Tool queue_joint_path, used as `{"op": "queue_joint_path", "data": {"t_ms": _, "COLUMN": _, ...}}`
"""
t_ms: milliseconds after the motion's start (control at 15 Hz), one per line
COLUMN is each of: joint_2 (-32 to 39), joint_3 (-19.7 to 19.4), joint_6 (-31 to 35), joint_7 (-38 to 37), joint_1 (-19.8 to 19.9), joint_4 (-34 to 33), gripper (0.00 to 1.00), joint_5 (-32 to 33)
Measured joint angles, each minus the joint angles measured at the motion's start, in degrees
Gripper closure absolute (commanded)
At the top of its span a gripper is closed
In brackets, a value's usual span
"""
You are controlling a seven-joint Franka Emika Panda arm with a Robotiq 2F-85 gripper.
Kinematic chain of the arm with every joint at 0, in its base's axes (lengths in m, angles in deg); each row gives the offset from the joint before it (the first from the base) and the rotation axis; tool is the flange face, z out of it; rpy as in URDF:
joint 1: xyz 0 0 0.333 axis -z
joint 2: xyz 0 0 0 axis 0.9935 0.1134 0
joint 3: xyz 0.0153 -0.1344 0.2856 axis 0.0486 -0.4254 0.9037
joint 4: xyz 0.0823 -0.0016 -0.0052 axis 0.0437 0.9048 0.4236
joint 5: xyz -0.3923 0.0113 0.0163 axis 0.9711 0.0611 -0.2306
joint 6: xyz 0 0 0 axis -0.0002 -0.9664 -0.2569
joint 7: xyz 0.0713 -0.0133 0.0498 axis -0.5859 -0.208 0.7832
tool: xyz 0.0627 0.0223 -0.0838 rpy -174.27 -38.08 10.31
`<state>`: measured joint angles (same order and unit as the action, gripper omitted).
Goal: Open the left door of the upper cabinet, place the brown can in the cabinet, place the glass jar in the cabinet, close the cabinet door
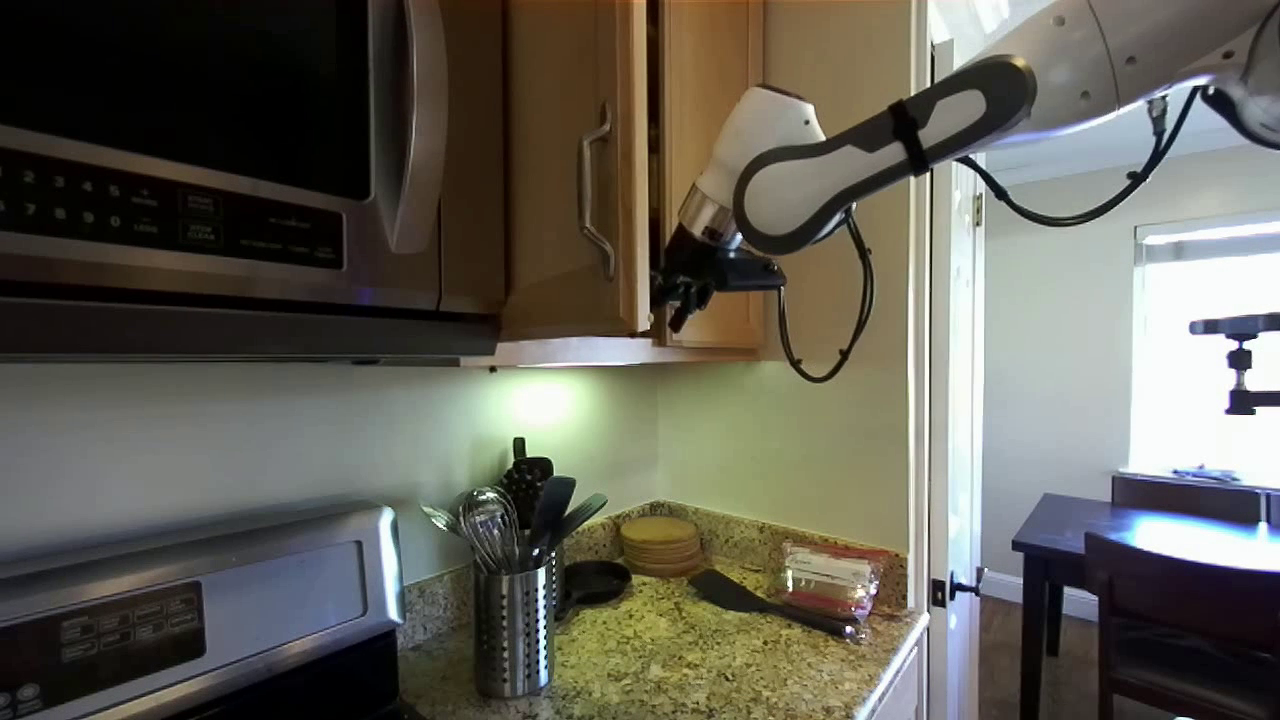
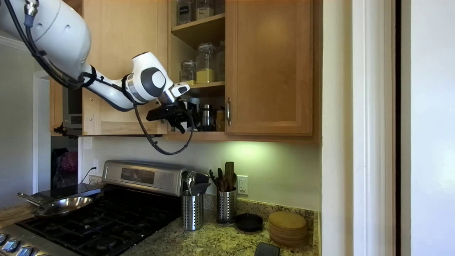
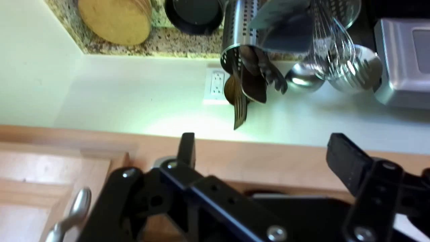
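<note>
The upper cabinet (image 2: 198, 136) has its left door (image 2: 126, 46) swung wide open, inner face showing. The door's front and bar handle show in an exterior view (image 1: 560, 170). My gripper (image 2: 183, 126) is at the open cabinet's bottom shelf, beside the door. In the wrist view the gripper (image 3: 262, 151) is open, fingers wide apart with nothing between them, over the cabinet's bottom edge. An orange-brown cylinder, apparently the brown can (image 2: 220, 121), stands on the bottom shelf by the right door. I cannot tell which item is the glass jar; the gripper hides part of the shelf.
The right door (image 2: 270, 67) is shut; its handle (image 3: 72, 211) is close left of the gripper in the wrist view. Large glass jars (image 2: 205, 64) fill the upper shelves. A silver-and-dark cylinder (image 2: 206, 115) stands beside the brown can. Utensil holders (image 2: 193, 213) stand below.
</note>
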<state>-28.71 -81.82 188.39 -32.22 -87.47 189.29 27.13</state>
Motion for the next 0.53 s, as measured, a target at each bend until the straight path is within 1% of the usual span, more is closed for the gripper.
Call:
{"op": "queue_joint_path", "data": {"t_ms": 333, "joint_2": 0.35, "joint_3": -0.02, "joint_6": -0.05, "joint_7": 0.04, "joint_1": 1.31, "joint_4": 10.82, "gripper": 0.00, "joint_5": -1.78}}
{"op": "queue_joint_path", "data": {"t_ms": 533, "joint_2": 1.27, "joint_3": -0.19, "joint_6": -0.08, "joint_7": 0.03, "joint_1": 2.33, "joint_4": 16.01, "gripper": 0.00, "joint_5": -2.56}}
